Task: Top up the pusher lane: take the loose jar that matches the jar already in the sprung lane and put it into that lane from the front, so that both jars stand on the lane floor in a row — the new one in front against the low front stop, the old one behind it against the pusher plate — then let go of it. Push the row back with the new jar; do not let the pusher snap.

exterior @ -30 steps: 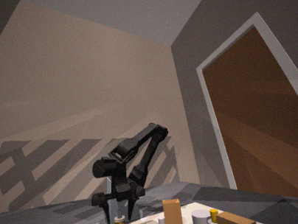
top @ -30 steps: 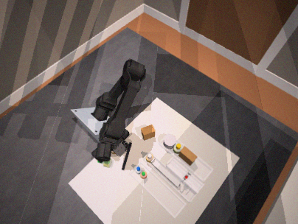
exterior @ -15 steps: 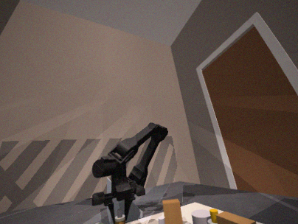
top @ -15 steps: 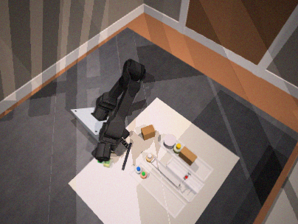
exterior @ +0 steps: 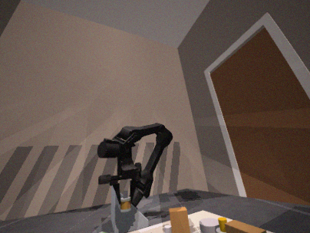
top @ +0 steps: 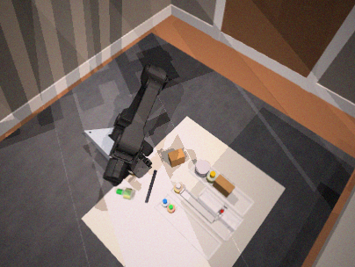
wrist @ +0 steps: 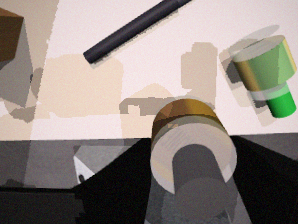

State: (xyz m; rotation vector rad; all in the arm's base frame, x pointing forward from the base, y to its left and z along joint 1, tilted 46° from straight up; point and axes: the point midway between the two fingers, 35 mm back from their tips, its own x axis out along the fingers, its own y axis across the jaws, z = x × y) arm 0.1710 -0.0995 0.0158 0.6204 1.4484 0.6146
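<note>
My gripper (exterior: 125, 200) (wrist: 189, 145) is shut on a small cream jar (exterior: 125, 206) (wrist: 186, 119) with an amber band, held upright over the left edge of the pale mat (top: 145, 233). In the top view the arm hides both jar and fingers. A like cream jar with an amber top (top: 177, 188) stands at the front end of the clear sprung lane (top: 206, 203). A small red mark (top: 221, 212) shows farther back in the lane.
A green jar (top: 125, 192) (wrist: 265, 70) lies on its side next to the gripper. A dark rod (top: 150, 186) (wrist: 132, 30) lies between gripper and lane. Also here are a brown box (top: 177, 156), blue-lidded (top: 165, 202) and green-lidded (top: 170, 208) jars, a grey disc (top: 202, 167), and another brown box (top: 223, 184).
</note>
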